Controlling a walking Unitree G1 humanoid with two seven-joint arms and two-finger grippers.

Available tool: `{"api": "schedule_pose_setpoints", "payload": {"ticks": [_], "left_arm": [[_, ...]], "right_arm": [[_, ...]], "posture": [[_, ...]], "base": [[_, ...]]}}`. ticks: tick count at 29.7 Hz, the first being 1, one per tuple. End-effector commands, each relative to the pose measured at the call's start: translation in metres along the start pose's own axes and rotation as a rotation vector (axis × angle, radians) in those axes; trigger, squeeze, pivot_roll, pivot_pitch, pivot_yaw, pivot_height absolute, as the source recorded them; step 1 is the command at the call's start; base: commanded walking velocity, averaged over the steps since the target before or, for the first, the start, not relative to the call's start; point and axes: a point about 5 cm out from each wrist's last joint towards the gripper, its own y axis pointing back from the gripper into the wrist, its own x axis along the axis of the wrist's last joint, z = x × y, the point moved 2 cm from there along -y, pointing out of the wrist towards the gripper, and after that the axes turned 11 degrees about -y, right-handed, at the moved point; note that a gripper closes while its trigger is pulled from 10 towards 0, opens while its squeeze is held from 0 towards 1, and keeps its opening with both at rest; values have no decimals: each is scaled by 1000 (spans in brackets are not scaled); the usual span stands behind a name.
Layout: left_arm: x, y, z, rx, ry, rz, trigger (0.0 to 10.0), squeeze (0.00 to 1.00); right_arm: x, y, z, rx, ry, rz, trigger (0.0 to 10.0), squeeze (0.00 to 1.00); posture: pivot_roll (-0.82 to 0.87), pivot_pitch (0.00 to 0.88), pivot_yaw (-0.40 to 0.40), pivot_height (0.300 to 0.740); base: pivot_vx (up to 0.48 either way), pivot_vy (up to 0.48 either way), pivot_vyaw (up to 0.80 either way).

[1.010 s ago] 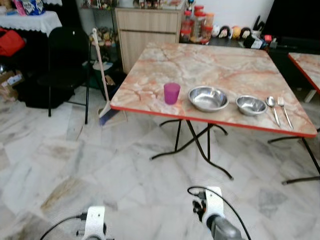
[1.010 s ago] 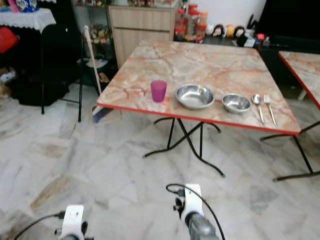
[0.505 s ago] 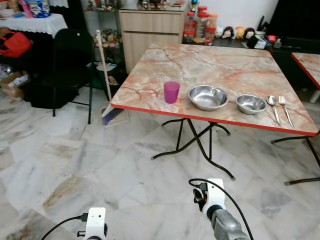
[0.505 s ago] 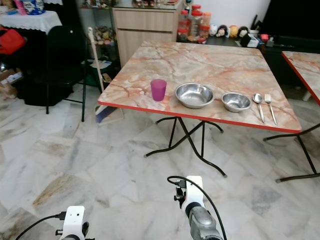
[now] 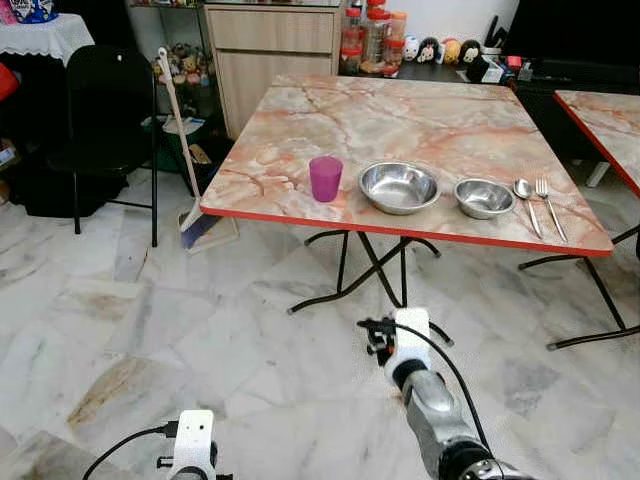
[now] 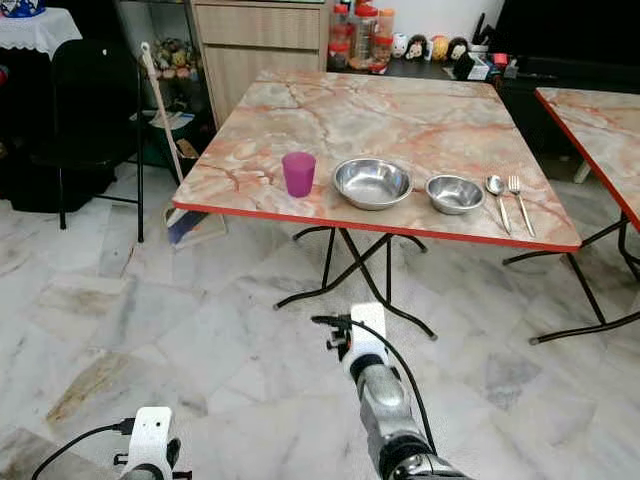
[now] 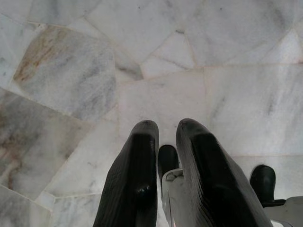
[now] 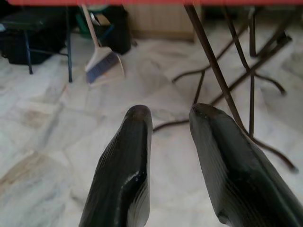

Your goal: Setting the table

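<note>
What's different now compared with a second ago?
The right arm has risen and reached forward toward the table; its right gripper, fingers apart, holds nothing. The view shifted as the robot moved. The purple cup, two steel bowls, spoon and fork stayed put.

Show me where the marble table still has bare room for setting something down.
The table is bare across its whole far half, behind the row of dishes, and at the near corner left of the purple cup. The near edge is crowded: large bowl, small bowl, spoon, fork.
</note>
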Motion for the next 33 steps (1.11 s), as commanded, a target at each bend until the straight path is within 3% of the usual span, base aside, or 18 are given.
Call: {"api": "schedule_pose_setpoints", "payload": {"ticks": [1,5,8,9,10,17,23,24,25,30,33], "left_arm": [[1,0,2,-7,11,2,10000,0],[2,0,2,-7,-3,3,10000,0],[3,-1,0,-4,-4,6,10000,0],[3,-1,0,-3,-4,5,10000,0],[3,-1,0,-3,-4,5,10000,0],[2,-1,0,0,3,4,10000,0],[3,-1,0,1,3,6,10000,0],[3,-1,0,0,1,6,10000,0],[3,-1,0,-1,0,7,10000,0],[4,-1,1,-4,-9,13,10000,0],[3,-1,1,-5,-9,12,10000,0]], "right_arm": [[9,-4,-7,31,28,37,10000,0],[16,-6,-11,37,29,76,10000,0],[28,-11,-23,72,31,130,10000,0],[31,-12,-27,88,21,143,10000,416],[34,-13,-31,106,9,159,10000,1000],[44,-17,-38,123,-17,194,10000,1000],[50,-19,-32,89,-96,209,10000,1000],[50,-19,-31,85,-109,206,10000,553],[51,-20,-30,77,-122,207,10000,0],[55,-21,-25,36,-248,226,10000,0],[56,-21,-23,23,-264,235,10000,0]], "posture": [[94,0,-41,740],[96,1,-33,740],[98,9,-31,740],[98,9,-31,740],[98,9,-31,740],[111,9,-38,740],[112,10,-38,740],[112,10,-38,740],[108,13,-36,740],[107,16,-35,740],[108,16,-34,740]], "base": [[0,0,0],[0,0,0],[162,0,0],[247,0,0],[251,0,0],[252,0,0],[251,0,0],[251,0,0],[255,0,0],[313,0,0],[335,0,0]]}}
